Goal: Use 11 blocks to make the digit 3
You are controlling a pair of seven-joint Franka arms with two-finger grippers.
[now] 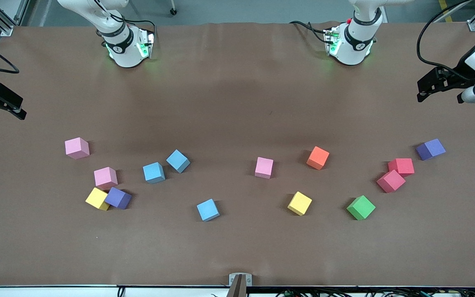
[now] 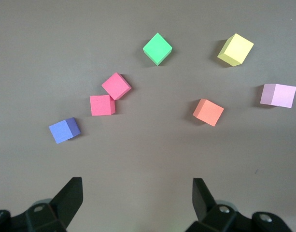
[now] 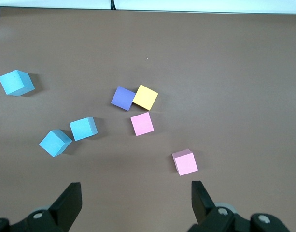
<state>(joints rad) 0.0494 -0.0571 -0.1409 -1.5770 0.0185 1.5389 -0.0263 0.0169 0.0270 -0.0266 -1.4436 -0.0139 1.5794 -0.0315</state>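
The left gripper (image 2: 135, 195) hangs wide open and empty over the bare brown table (image 1: 237, 95) at the left arm's end; the right gripper (image 3: 135, 198) is equally spread and empty over the right arm's end. Both arms wait. Their fingers (image 2: 70, 195) are black, wedge-shaped pads.

The blocks are matte foam cubes with crisp edges, scattered loose on the smooth brown surface, and no digit is formed. Toward the right arm's end, a pink cube (image 1: 77, 148) sits alone. Nearer the camera, a second pink cube (image 1: 105, 177) lies just beside a yellow cube (image 1: 97, 198) and a purple cube (image 1: 118, 198), which touch each other. Two light blue cubes (image 1: 154, 172) (image 1: 178, 161) lie close together, and a third (image 1: 208, 210) sits nearer the camera.

Around the middle are a pink cube (image 1: 264, 167), an orange cube (image 1: 318, 157) and a yellow cube (image 1: 299, 203). Toward the left arm's end, a green cube (image 1: 360, 207) sits apart, two red cubes (image 1: 401, 166) (image 1: 391, 181) touch at a corner, and a purple cube (image 1: 430, 149) lies beside them.
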